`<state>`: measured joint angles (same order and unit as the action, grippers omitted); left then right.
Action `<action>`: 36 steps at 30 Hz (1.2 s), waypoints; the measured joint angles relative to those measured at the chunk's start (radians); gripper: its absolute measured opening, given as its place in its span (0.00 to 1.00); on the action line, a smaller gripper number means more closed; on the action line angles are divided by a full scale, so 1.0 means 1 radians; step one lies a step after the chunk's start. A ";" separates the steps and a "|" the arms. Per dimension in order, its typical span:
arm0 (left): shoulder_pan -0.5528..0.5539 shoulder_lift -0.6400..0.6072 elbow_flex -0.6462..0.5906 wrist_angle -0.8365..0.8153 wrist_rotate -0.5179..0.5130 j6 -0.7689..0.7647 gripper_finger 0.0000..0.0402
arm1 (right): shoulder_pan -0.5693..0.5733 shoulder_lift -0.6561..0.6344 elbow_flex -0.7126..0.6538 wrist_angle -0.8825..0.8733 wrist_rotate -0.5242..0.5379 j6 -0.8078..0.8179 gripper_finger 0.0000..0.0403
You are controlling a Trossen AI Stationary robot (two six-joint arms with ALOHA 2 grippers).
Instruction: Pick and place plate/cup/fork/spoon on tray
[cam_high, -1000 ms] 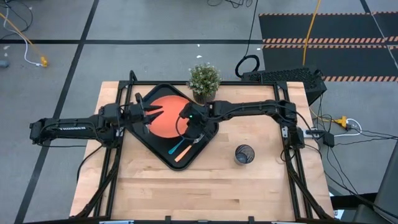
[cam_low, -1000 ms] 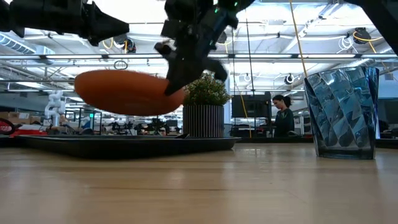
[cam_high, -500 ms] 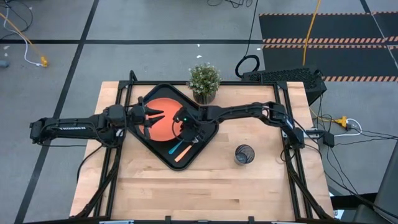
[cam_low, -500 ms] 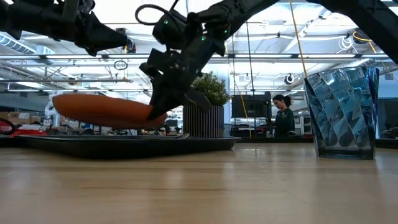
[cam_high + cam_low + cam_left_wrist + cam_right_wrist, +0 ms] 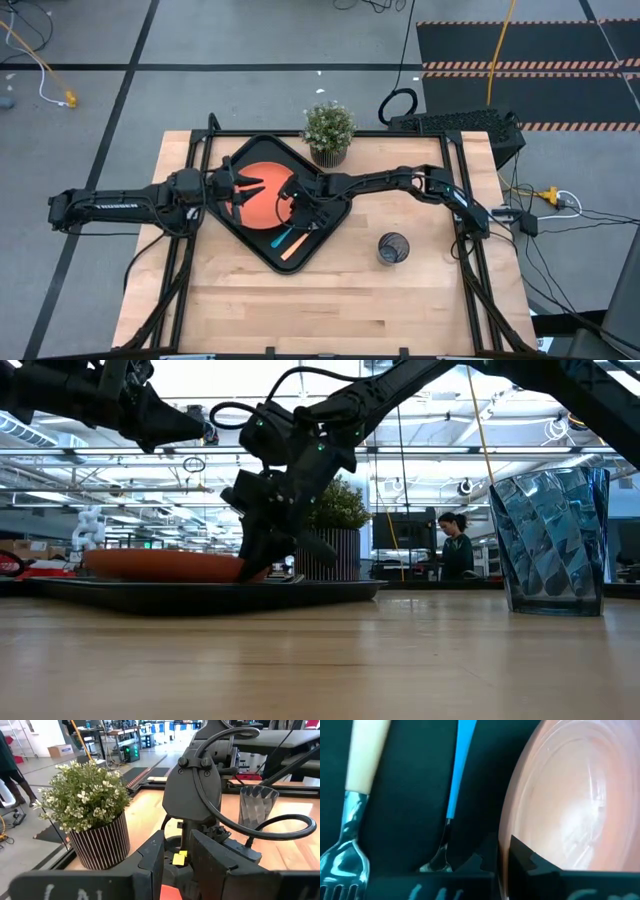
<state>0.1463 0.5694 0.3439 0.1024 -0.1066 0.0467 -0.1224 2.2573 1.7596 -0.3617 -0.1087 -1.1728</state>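
Note:
The orange plate [image 5: 255, 195] lies nearly level and low in the black tray [image 5: 240, 232], with my right gripper [image 5: 295, 205] shut on its right-hand rim. The fork [image 5: 357, 770] and the blue-handled spoon [image 5: 460, 770] lie side by side on the tray floor, just beside that rim. The cup [image 5: 392, 248] stands on the bare table to the tray's right. My left gripper [image 5: 243, 185] hangs open, well above the plate's left part [image 5: 160, 565], and touches nothing. My right gripper pinches the plate's rim [image 5: 507, 845] between its two fingers, on the side next to the spoon. One finger [image 5: 532, 857] lies on the plate's upper face and the other at the rim's outer side. The fingers slant down from the table's right. The plate sits almost flat, down behind the tray's rim [image 5: 200, 593].
A potted plant [image 5: 328, 130] stands at the tray's far corner, close behind my right arm. The near half of the wooden table is bare. A person [image 5: 455, 545] stands far off in the room.
My right gripper has come down and a little toward the table's left with the plate. The plate was lifted clear and tilted; it now lies nearly level, low in the tray. The left gripper stays above it.

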 joint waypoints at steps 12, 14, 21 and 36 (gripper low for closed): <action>0.000 0.000 0.000 -0.002 0.000 0.000 0.24 | 0.000 0.000 0.000 -0.016 0.002 0.033 0.00; 0.000 0.000 0.000 -0.002 0.000 0.000 0.24 | 0.000 0.000 0.000 -0.018 0.002 0.059 0.02; 0.000 0.000 0.000 0.005 0.000 0.007 0.24 | 0.001 -0.001 0.000 -0.027 0.001 0.089 0.11; 0.000 0.000 0.000 0.006 -0.001 0.020 0.24 | 0.011 -0.021 0.000 -0.034 0.007 0.169 0.23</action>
<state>0.1463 0.5694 0.3439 0.1081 -0.1074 0.0664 -0.1109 2.2364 1.7596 -0.3957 -0.1015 -1.0034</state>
